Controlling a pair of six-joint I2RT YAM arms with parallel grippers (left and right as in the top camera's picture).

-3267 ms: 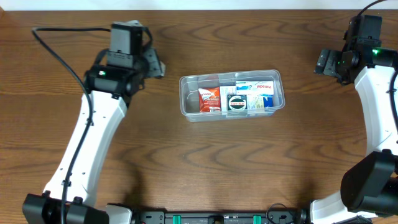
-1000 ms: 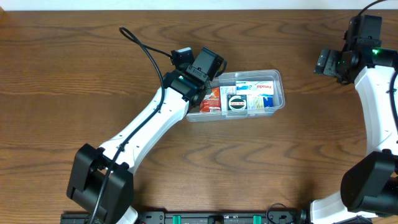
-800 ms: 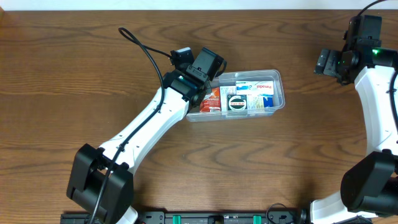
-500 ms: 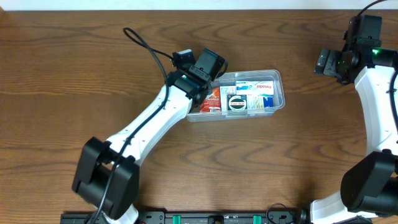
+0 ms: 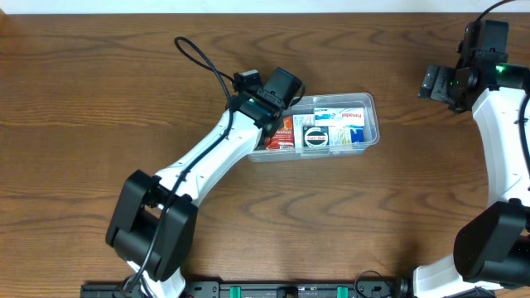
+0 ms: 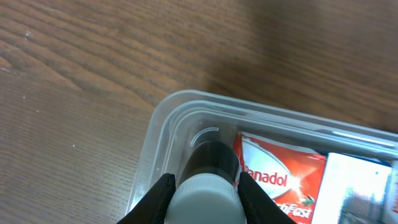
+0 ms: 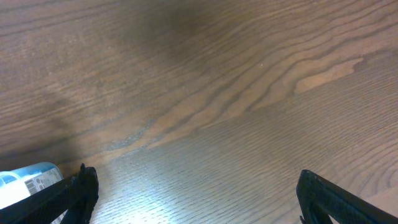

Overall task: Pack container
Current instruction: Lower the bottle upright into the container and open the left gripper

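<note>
Bottle [image 6: 208, 163] is held pinched by left gripper [image 6: 204, 193] over the bare end of the container [image 6: 186, 99] at mid-table, beside red box [image 6: 280, 180], apparently the only gap; right gripper [image 7: 199, 193] is parked spread, empty.

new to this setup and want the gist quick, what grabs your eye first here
The left jaws, shut on a dark round bottle with a white cap, hold it in the left end of the clear rectangular plastic container mid-table. Right beside the bottle is a red Panadol box, with blue-and-white small boxes further along. The right jaws stand open over the brown wooden table at its far right.
</note>
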